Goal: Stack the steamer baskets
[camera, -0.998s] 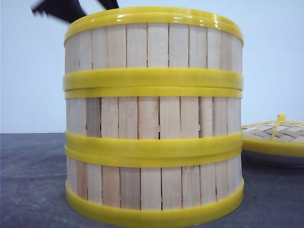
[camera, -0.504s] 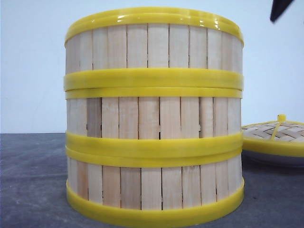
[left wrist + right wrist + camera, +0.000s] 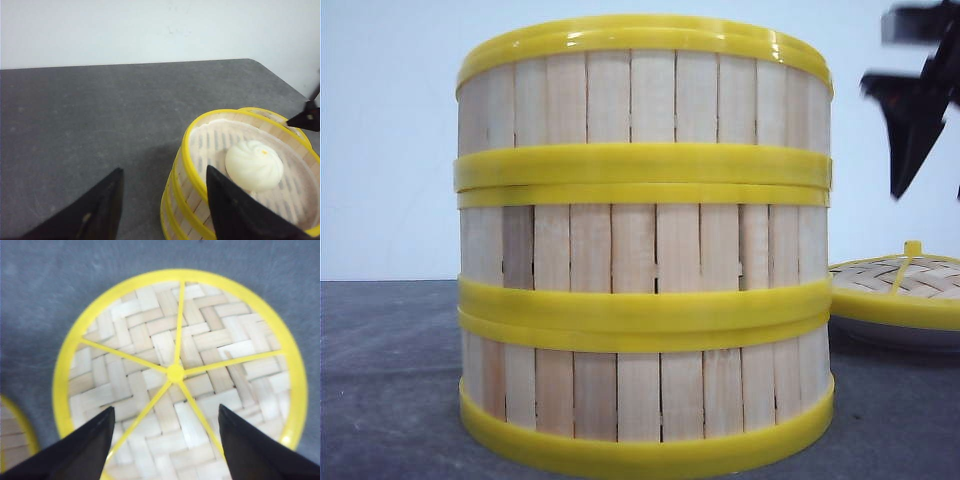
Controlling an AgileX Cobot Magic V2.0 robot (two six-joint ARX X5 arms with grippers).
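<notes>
The three round steamer baskets with light-wood slat walls and thick yellow plastic rings (image 3: 645, 250) stand as one straight column on the dark grey table (image 3: 380, 380), rims seated flush as far as the front view shows. The top basket is uncovered, with a white bun (image 3: 254, 165) inside. Stacking itself looks done. The flat woven-bamboo lid with yellow rim and centre knob (image 3: 176, 371) lies on the table just right of the stack; I'd guess capping is what's left. Right tool (image 3: 165, 445) hangs over that lid, jaws wide, holding nothing. Left tool (image 3: 162, 207) is beside the stack's top, wide and empty too.
</notes>
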